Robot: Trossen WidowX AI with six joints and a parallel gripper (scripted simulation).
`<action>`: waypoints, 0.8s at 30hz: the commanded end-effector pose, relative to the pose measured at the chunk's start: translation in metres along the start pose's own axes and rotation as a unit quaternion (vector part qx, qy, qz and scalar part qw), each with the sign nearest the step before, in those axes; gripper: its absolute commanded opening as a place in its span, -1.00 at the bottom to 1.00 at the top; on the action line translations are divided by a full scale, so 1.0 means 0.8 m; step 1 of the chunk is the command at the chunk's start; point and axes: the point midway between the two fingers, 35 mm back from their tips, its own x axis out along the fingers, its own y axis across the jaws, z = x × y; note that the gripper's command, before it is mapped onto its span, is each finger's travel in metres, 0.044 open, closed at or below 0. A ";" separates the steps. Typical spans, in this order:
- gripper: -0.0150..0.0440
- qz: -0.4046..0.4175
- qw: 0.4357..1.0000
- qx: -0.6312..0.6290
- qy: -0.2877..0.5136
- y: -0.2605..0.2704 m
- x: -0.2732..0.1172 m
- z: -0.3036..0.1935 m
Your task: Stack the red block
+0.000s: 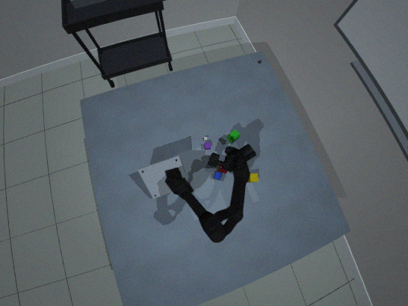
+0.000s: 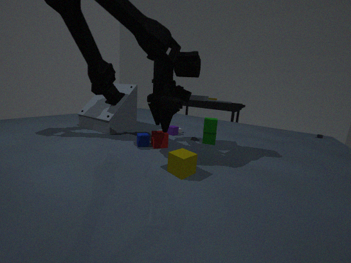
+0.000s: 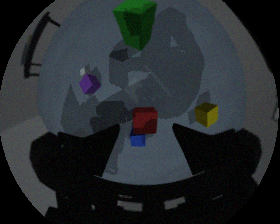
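The red block sits on the table, close beside the blue block. My gripper is open and points down, its fingertips at about the height of the red block's top in the exterior view. In the wrist view the red block shows between and slightly beyond the two fingertips, with nothing gripped. The green tower is two green blocks high and stands upright, apart from the red block. In the top view the arm hides the fingertips and part of the red block.
The blue block is next to the red one. A yellow block and a purple block stand apart. A small white object lies by the purple block. A sloped grey box stands near the arm's base.
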 end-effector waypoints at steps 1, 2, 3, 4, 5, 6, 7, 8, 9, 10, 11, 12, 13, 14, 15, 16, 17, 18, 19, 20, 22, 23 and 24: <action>1.00 0.000 1.000 -0.004 0.004 0.002 0.010 -0.002; 1.00 0.000 1.000 -0.004 0.004 0.002 0.013 -0.002; 1.00 0.000 1.000 -0.004 0.004 0.001 0.015 -0.002; 1.00 0.000 1.000 -0.004 0.004 0.001 0.017 -0.002; 1.00 0.000 1.000 -0.004 0.004 0.001 0.019 -0.002; 1.00 0.000 1.000 -0.004 0.004 0.001 0.021 -0.001; 1.00 0.000 1.000 -0.004 0.004 0.001 0.023 -0.001; 1.00 0.000 1.000 -0.004 0.004 0.001 0.025 -0.001; 1.00 0.000 1.000 -0.004 0.004 0.001 0.027 -0.001; 1.00 0.000 1.000 -0.004 0.004 0.001 0.029 -0.001; 1.00 0.000 1.000 -0.004 0.004 0.001 0.031 -0.001; 1.00 0.000 1.000 -0.004 0.004 0.001 0.033 -0.002; 1.00 0.000 1.000 -0.004 0.004 0.001 0.035 -0.002; 1.00 0.000 1.000 -0.004 0.004 0.001 0.037 -0.002; 1.00 0.000 1.000 -0.004 0.004 0.001 0.039 -0.002; 1.00 0.000 1.000 -0.004 0.004 0.001 0.041 -0.002; 1.00 0.000 1.000 -0.004 0.004 0.001 0.043 -0.002; 1.00 0.000 1.000 -0.004 0.005 0.001 0.045 -0.002; 1.00 0.000 1.000 -0.004 0.005 0.001 0.047 -0.002; 1.00 0.000 1.000 -0.004 0.005 0.001 0.049 -0.002; 1.00 -0.001 1.000 -0.004 0.005 0.002 0.053 -0.003; 1.00 -0.001 1.000 -0.004 0.005 0.002 0.055 -0.003; 1.00 -0.001 1.000 -0.004 0.005 0.002 0.057 -0.003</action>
